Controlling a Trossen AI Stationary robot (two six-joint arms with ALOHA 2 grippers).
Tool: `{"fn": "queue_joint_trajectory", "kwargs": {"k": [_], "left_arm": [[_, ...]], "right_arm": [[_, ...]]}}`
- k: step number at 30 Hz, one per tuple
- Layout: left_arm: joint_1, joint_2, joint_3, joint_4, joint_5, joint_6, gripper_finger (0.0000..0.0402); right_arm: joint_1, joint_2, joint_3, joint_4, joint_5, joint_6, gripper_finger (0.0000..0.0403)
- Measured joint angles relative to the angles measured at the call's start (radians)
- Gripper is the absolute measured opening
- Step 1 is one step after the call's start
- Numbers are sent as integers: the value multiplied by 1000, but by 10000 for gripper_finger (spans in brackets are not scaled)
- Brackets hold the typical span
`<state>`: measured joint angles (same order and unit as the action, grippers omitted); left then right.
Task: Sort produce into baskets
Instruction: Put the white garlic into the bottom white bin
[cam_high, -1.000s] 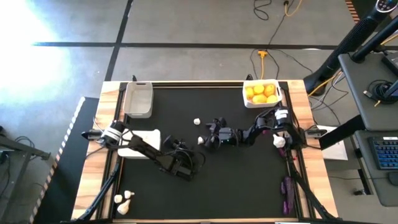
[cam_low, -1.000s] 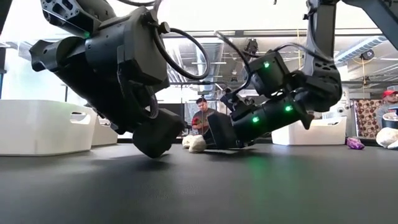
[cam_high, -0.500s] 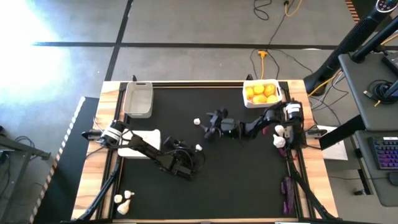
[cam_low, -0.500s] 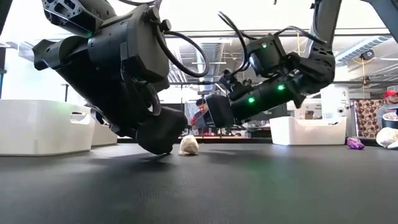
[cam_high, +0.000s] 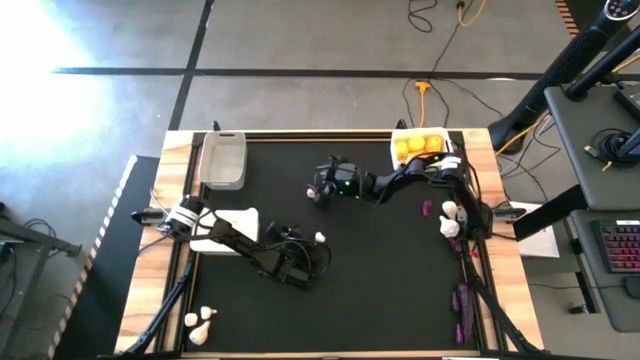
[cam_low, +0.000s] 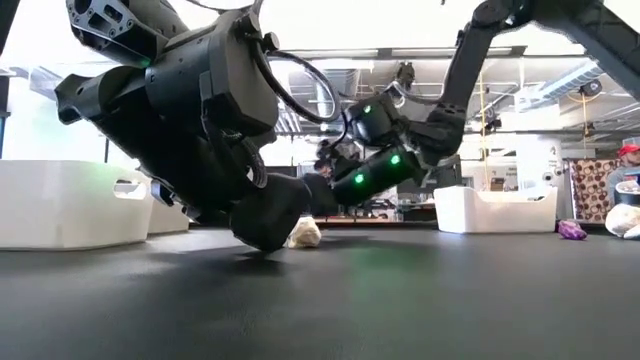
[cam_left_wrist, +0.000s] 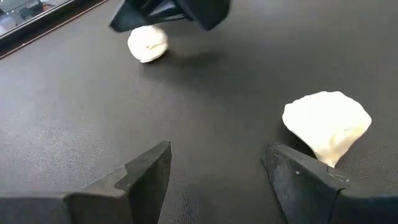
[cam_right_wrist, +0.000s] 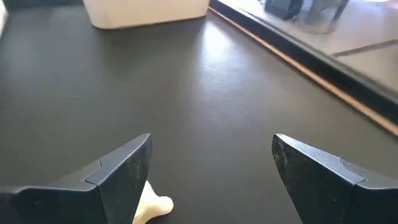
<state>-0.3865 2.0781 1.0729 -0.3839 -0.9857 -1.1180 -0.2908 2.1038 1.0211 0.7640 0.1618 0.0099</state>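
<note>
My left gripper (cam_high: 308, 252) is open, low over the mat near the table's middle. A whitish garlic bulb (cam_left_wrist: 326, 127) lies on the mat just at one fingertip (cam_left_wrist: 292, 158); it also shows in the high view (cam_high: 319, 237). My right gripper (cam_high: 320, 190) is open, over a second garlic bulb (cam_left_wrist: 147, 43) farther back. That bulb's stem (cam_right_wrist: 152, 205) shows beside one finger. Yellow citrus fruits (cam_high: 418, 147) fill the white basket at the far right. A greyish basket (cam_high: 222, 160) stands at the far left. A white basket (cam_high: 228, 228) lies under my left arm. My left gripper has the near garlic bulb right at the outer tip of one finger; I cannot tell whether it touches. My right gripper stands with one finger beside the far bulb's stem; the finger hides the rest, and I cannot tell whether it touches.
A small purple piece (cam_high: 427, 209) lies on the mat at the right. More garlic (cam_high: 450, 220) and dark purple eggplants (cam_high: 460, 305) lie along the right edge. More garlic (cam_high: 200, 322) sits at the near left corner. A person shows in the room behind.
My right gripper has risen from beside the near garlic bulb and gone toward the table's far edge and left, ending over the far bulb. The near bulb stays on the mat by my left gripper.
</note>
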Motion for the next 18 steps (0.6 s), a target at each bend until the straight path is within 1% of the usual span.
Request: {"fn": "queue_joint_trajectory", "kwargs": {"k": [1,5,13,16,18], "left_arm": [[-1,0,0,-1,1,0,245],[-3,-1,1,-18,9,1,245],[-9,-55,-2,-65,67,17,245],[-10,-89,-3,-102,107,23,245],[-10,-118,-3,-106,156,56,245]], "right_arm": [[7,4,6,-3,-9,16,325],[46,3,12,-19,-115,46,325],[145,-22,-27,-24,-117,71,325],[191,-46,-46,-32,-118,71,325],[218,-78,-66,-42,-108,66,325]]}}
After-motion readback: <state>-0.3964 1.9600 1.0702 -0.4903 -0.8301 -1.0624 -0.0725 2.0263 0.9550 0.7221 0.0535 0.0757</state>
